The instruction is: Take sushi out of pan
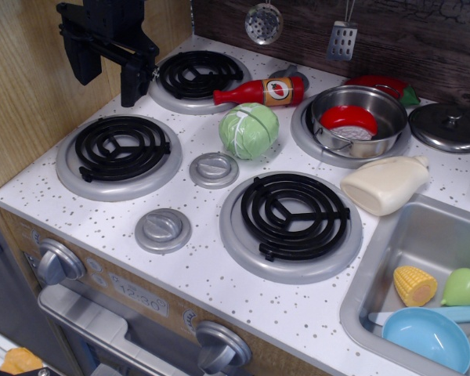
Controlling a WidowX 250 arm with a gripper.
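Observation:
The sushi, red on top with a white base, lies inside the shiny steel pan on the back right burner. My black gripper hangs over the front left of the stove, far left of the pan, above the front left burner. Its fingers point down, stand apart and hold nothing.
A red ketchup bottle and a green cabbage lie left of the pan. A cream bottle lies in front of it, a steel lid to its right, a red pepper behind. The sink holds corn, a pear and a blue bowl.

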